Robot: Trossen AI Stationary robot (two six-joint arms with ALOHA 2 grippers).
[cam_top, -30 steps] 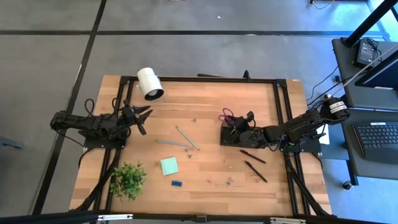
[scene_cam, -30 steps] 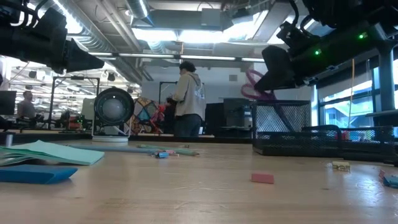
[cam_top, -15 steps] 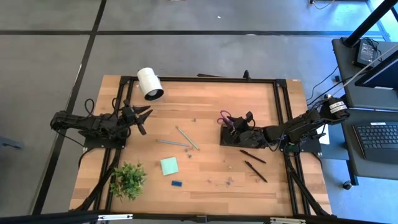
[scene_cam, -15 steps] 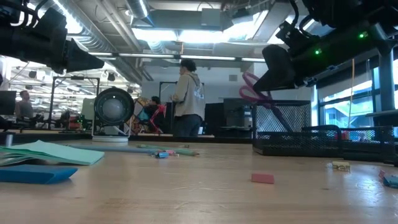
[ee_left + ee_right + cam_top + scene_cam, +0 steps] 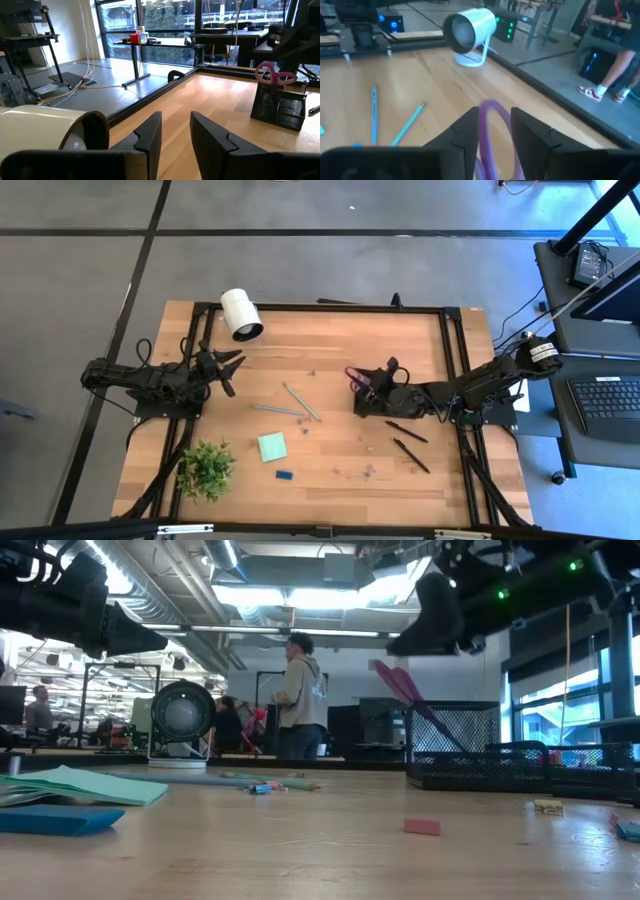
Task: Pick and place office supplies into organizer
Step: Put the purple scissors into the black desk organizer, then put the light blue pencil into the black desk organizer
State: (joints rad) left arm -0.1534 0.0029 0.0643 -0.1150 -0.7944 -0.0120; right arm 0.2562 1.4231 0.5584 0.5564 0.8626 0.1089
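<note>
1. Over the organizer at the right side of the counter, my right tool is part open above the purple-handled scissors; in the right wrist view a purple handle loop shows between my two fingers.
2. In the low view the scissors run on a slant, handles up and away from the organizer, blades angling down into its tall mesh compartment; how deep they sit I cannot tell.
3. My judgement: the coming move turns on that tilt. The blades must stand more upright to settle fully inside.
4. My left tool waits near the left edge, fingers slightly parted, holding nothing.
5. Two grey-green pens, the notepad and the blue block lie mid-counter; two black pens lie just beside the organizer, nearer my right arm.
</note>
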